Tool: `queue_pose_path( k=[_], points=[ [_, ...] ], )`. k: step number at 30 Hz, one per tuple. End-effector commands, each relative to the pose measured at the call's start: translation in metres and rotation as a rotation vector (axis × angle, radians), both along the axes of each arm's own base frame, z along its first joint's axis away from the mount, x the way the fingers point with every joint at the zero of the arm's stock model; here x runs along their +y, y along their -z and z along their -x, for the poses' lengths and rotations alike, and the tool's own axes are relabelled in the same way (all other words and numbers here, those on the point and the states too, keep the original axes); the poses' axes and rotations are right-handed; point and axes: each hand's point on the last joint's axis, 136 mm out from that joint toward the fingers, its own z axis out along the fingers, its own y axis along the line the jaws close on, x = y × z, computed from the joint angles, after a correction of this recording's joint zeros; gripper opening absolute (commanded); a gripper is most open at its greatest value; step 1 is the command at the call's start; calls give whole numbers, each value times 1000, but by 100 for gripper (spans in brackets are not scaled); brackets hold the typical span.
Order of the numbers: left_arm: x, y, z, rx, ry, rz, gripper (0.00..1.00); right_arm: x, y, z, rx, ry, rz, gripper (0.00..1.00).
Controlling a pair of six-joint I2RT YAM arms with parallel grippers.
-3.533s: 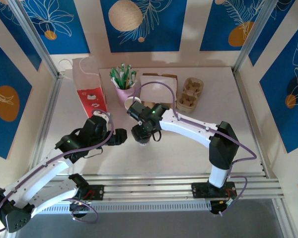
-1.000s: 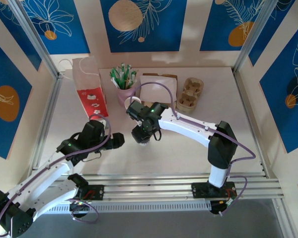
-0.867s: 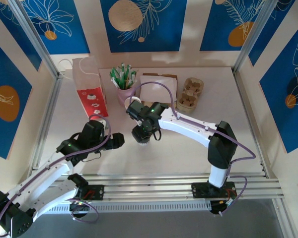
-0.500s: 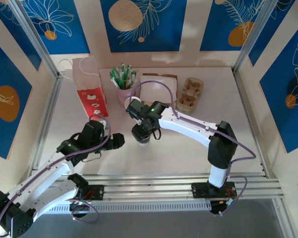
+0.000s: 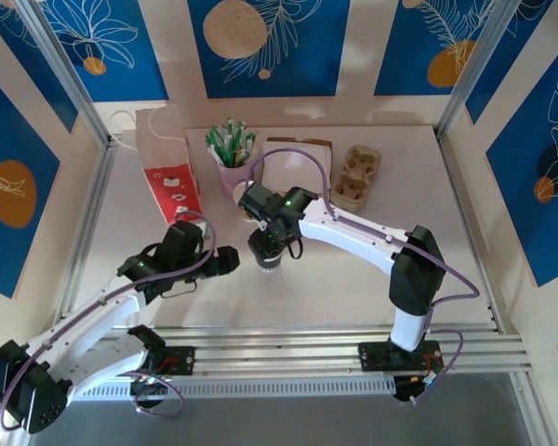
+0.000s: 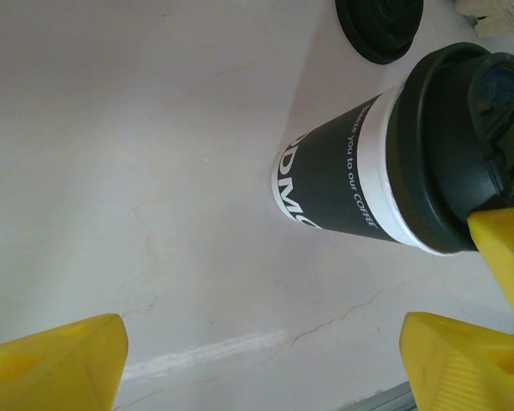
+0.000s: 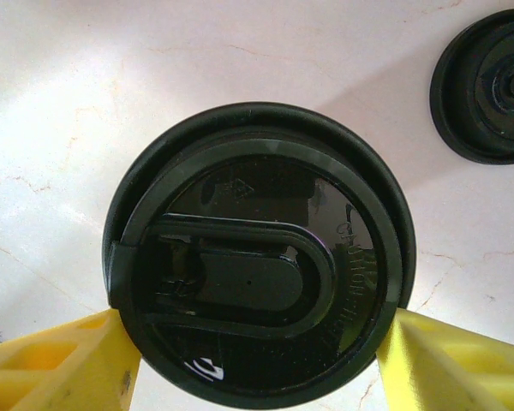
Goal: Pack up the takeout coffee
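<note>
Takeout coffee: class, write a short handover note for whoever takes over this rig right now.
Left gripper: open, empty, facing the takeout coffee from beside it.
Right gripper: above it, closed on the lid rim.
Coffee: upright on the table, spare lid nearby.
Done: lid on, cup gripped.
Left: lift it and pack it; paper bag and cup carrier stand at the back.

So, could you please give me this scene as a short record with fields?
cup: takeout coffee cup, upright on the table, black lid on
right gripper: closed on the cup from above, at lid height
left gripper: open, empty, beside the cup
spare lid: loose on the table near the cup
packing: not yet done
</note>
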Motion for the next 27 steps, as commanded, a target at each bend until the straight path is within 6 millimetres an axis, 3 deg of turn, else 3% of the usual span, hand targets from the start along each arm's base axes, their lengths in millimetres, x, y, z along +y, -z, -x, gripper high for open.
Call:
queue_pose_path(
  k=[1, 20, 27],
  points=[
    [-10, -14, -13, -17, -24, 65, 82, 1, 7, 3, 15, 1, 6, 70],
    [-29, -10, -37, 1, -57, 117, 81, -1, 20, 12, 39, 10, 13, 70],
    [-33, 5, -48, 25, -66, 79, 78, -2, 24, 15, 61, 7, 14, 70]
  ],
)
